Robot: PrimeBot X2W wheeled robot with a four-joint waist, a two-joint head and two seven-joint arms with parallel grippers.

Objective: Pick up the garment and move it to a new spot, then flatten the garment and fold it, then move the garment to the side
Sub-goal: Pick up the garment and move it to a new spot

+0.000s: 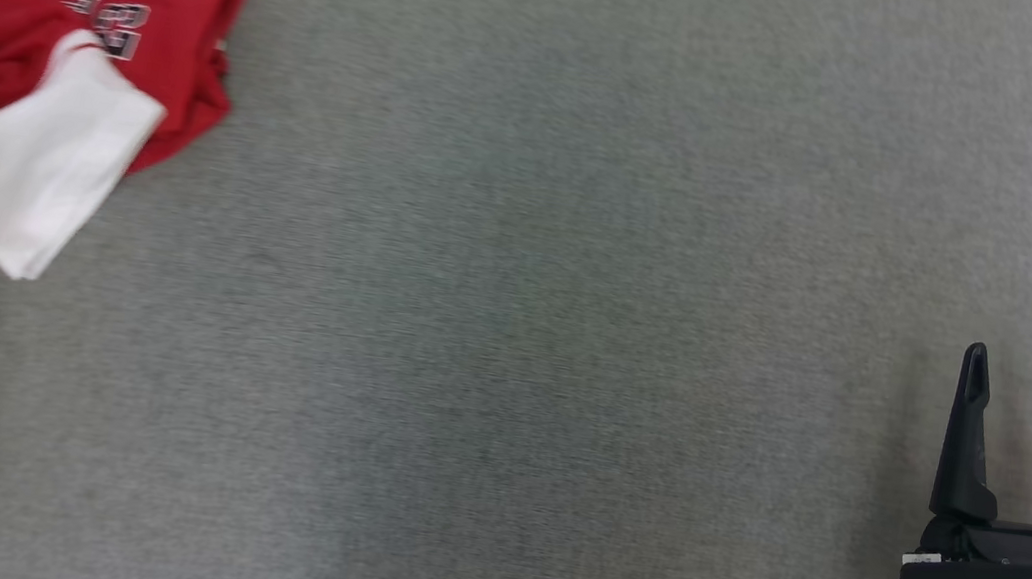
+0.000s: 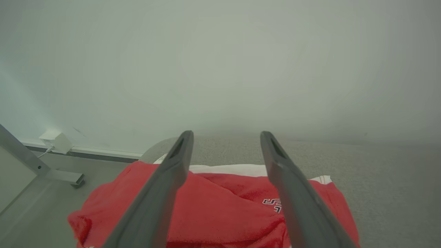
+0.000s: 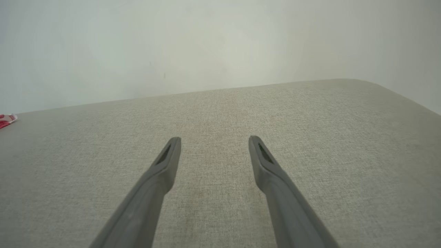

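Red-and-white garment [image 1: 54, 53] lies crumpled at the far left of the grey cloth-covered counter [image 1: 508, 349] — white sleeve toward the near side, dark lettering on the red. Over it the left pincer [image 2: 226, 134] stands wide, holding nothing; whether it touches the cloth cannot be told. At low right of the head view the right pincer [image 1: 1021, 359] is wide and empty — above bare counter, well apart from the garment.
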